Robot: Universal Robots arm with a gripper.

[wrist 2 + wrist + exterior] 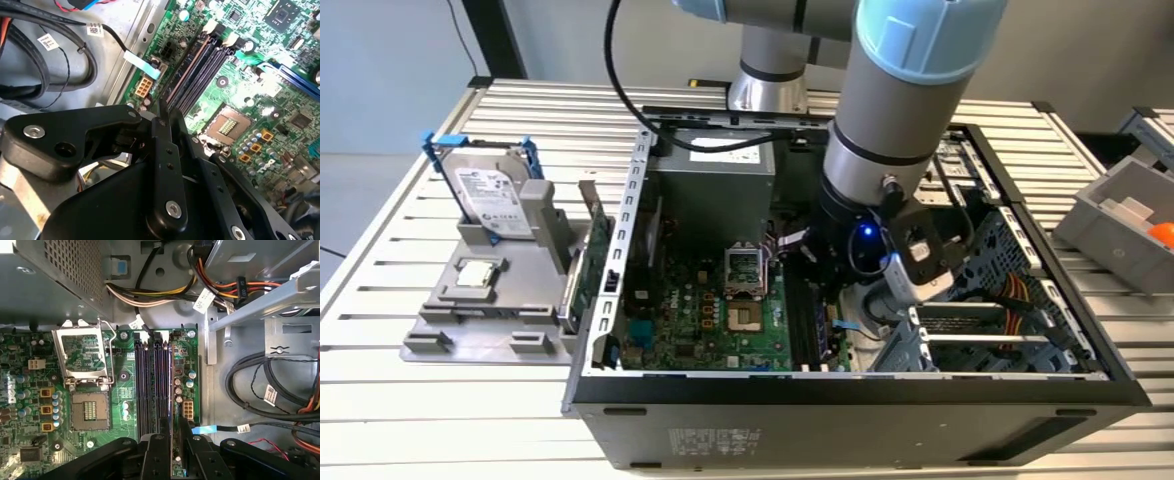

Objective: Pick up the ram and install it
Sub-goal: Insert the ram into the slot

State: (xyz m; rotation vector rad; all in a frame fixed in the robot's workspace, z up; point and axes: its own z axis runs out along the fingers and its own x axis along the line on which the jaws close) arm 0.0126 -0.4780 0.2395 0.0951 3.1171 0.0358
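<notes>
My gripper (172,432) is inside the computer case (854,385), fingers clenched on the ram (171,412), held edge-on above the memory slots (155,385). The exterior view shows the hard drive (491,195) at its left.

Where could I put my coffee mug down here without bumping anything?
Bare slatted table lies in front of the grey holder, toward the exterior view's left, and behind it up to the far edge. Inside the computer case it is crowded: the arm, cables and motherboard fill it.
</notes>
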